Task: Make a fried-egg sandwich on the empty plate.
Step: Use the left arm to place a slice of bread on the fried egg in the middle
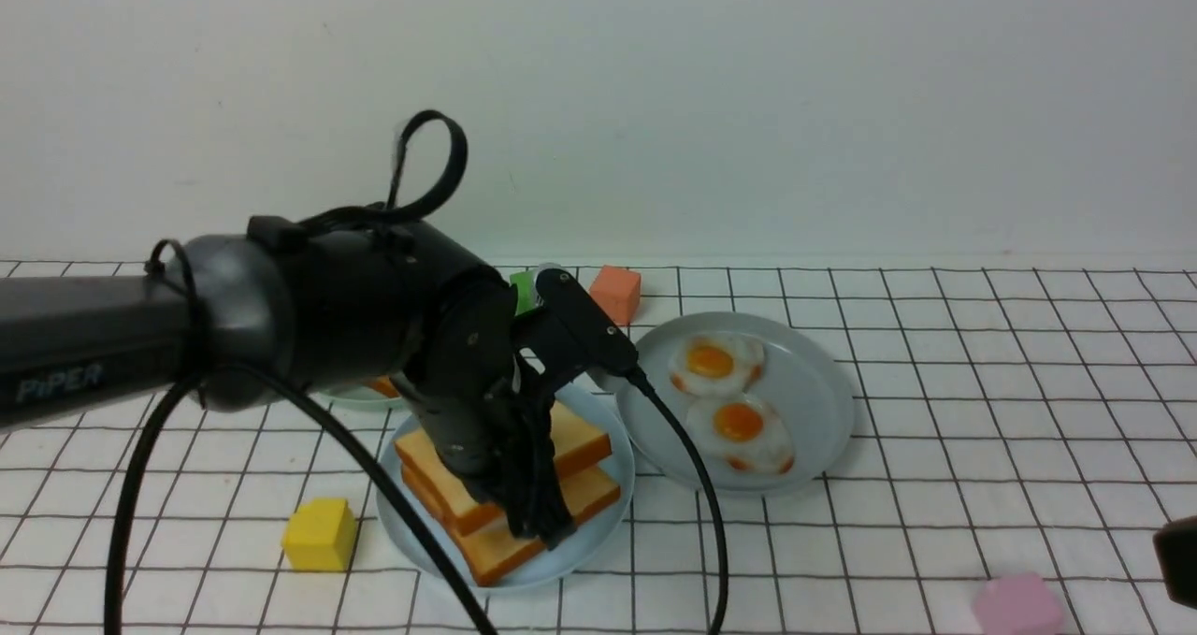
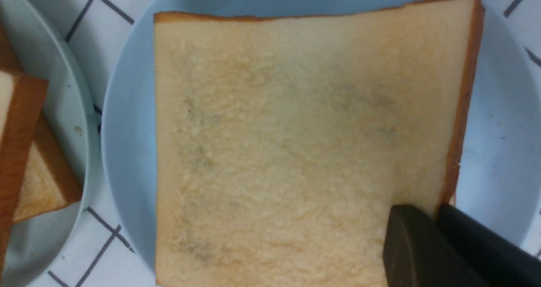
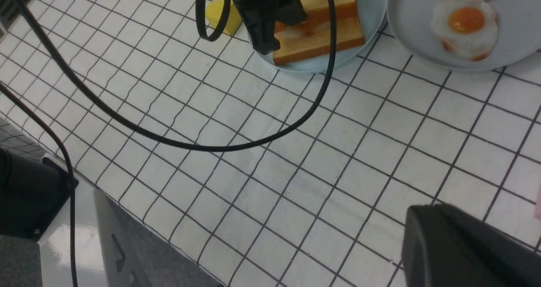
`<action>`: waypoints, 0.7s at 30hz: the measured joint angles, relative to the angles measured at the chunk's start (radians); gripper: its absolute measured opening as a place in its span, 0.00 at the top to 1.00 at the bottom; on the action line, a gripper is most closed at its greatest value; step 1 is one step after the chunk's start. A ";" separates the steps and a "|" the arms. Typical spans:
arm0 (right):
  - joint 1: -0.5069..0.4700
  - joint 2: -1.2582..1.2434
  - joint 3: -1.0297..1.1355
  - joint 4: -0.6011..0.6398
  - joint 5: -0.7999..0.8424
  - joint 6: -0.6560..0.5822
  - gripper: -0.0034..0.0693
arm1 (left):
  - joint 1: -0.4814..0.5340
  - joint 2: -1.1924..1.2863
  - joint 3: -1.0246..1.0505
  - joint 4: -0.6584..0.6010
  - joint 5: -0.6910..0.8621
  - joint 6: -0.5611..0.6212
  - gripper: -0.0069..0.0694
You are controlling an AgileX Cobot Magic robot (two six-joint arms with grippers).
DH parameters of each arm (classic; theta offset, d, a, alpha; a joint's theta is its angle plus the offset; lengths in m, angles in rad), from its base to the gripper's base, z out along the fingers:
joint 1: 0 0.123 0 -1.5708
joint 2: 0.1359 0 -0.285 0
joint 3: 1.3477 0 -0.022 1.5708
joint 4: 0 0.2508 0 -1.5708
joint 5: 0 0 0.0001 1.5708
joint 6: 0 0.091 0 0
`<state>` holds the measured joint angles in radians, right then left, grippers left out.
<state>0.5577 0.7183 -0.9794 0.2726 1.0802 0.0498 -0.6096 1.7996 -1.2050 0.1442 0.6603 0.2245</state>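
The sky-blue plate (image 1: 554, 574) holds two stacked toast slices. The top slice (image 1: 582, 440) lies askew over the lower slice (image 1: 570, 509). My left gripper (image 1: 542, 523) reaches down at the stack's near edge and is shut on the top slice's edge (image 2: 296, 130), one finger on its face and one past the crust. A whitish strip (image 3: 291, 31) shows between the slices; I cannot tell if it is an egg. My right gripper (image 3: 427, 209) is shut and empty, high over the table at the near right (image 1: 1178, 560).
A grey plate (image 1: 823, 401) right of the blue plate holds two fried eggs (image 1: 715, 362) (image 1: 743, 429). A pale green plate (image 2: 63, 109) with toast (image 2: 25, 151) sits behind the left arm. Yellow (image 1: 320, 534), salmon (image 1: 617, 294), green (image 1: 522, 291) and pink (image 1: 1017, 605) blocks lie about.
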 joint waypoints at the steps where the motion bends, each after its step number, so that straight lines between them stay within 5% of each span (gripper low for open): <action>1: 0.000 0.000 0.000 0.000 0.000 0.000 0.92 | 0.000 0.001 0.000 0.001 0.000 -0.004 0.90; 9: 0.000 0.000 0.000 0.001 0.006 0.000 0.91 | 0.000 0.007 0.000 -0.001 -0.001 -0.022 0.86; 21: 0.000 0.000 0.000 0.001 0.009 0.000 0.91 | 0.000 -0.007 -0.019 -0.098 0.082 -0.030 0.30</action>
<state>0.5577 0.7183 -0.9794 0.2735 1.0889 0.0498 -0.6096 1.7929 -1.2243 0.0466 0.7426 0.1947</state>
